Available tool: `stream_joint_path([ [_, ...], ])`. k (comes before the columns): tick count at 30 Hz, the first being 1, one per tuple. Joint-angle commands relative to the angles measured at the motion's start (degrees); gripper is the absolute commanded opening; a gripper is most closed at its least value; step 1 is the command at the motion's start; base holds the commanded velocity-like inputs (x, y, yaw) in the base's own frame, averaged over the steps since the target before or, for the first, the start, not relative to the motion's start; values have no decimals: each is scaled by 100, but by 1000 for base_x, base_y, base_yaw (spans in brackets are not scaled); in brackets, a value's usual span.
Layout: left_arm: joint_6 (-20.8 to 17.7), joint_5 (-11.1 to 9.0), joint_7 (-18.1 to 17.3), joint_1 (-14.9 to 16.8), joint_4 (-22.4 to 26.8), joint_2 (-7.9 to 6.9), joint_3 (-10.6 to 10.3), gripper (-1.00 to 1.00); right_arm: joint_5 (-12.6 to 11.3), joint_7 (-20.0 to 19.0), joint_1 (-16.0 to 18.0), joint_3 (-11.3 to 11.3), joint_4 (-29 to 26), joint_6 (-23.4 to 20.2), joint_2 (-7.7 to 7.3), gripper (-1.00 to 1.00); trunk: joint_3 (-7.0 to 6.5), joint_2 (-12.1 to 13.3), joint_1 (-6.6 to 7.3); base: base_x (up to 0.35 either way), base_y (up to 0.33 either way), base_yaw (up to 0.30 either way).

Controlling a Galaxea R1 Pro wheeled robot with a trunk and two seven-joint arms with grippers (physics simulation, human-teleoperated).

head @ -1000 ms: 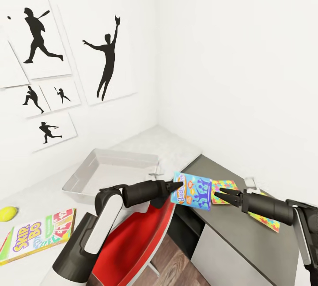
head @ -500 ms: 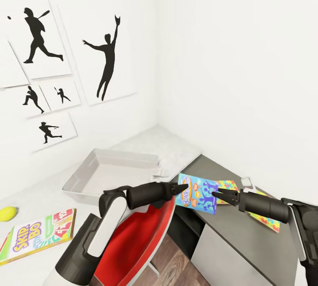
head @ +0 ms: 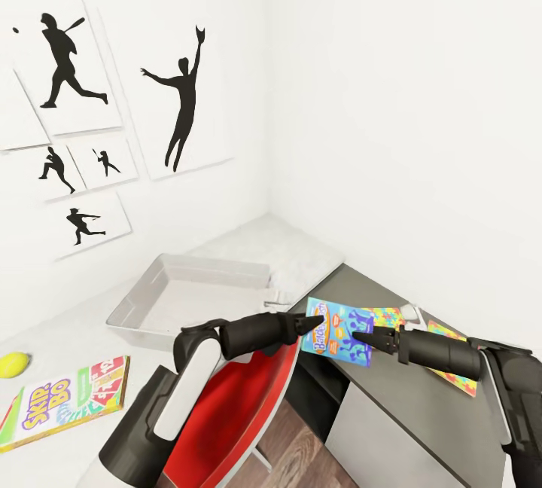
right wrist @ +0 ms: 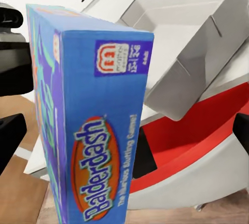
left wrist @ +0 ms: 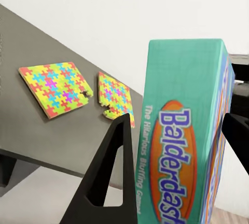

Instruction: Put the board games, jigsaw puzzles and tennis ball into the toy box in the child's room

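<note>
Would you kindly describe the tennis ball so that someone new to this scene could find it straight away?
Start at the long pale table under the baseball silhouette pictures, and follow it to its near left end. There, just beyond the white-green-red Skip-Bo box, lies the tennis ball. It is the one small, round, plain yellow-green thing there; everything beside it is flat and boxy.

i log: one red chair [head: 233, 405], seat tucked against the desk edge; wood-plank floor [head: 293, 435] beneath it; plain white wall [head: 406, 111] on the right of the corner.
</note>
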State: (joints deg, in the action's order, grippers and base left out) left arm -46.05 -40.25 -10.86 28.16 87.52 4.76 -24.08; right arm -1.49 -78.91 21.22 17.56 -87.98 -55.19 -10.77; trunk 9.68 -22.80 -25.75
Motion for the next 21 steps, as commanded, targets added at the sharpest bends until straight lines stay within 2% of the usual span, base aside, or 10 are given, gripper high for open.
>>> stream_joint_path([
  [1, -9, 8, -20, 5, -12, 4, 5, -100, -15, -7, 5, -9, -1, -64, 3, 100, 12, -12, -3, 0, 0, 0],
  [20, 86, 8, -17, 36, -141, 40, -17, -100, -10, -3, 5, -83, 0, -87, 46, 100, 12, -12, -3, 0, 0, 0],
  [21, 87, 8, -18, 37, -142, 44, -26, -100, -10, -3, 5, -83, 0, -87, 47, -100, 12, -12, -3, 0, 0, 0],
])
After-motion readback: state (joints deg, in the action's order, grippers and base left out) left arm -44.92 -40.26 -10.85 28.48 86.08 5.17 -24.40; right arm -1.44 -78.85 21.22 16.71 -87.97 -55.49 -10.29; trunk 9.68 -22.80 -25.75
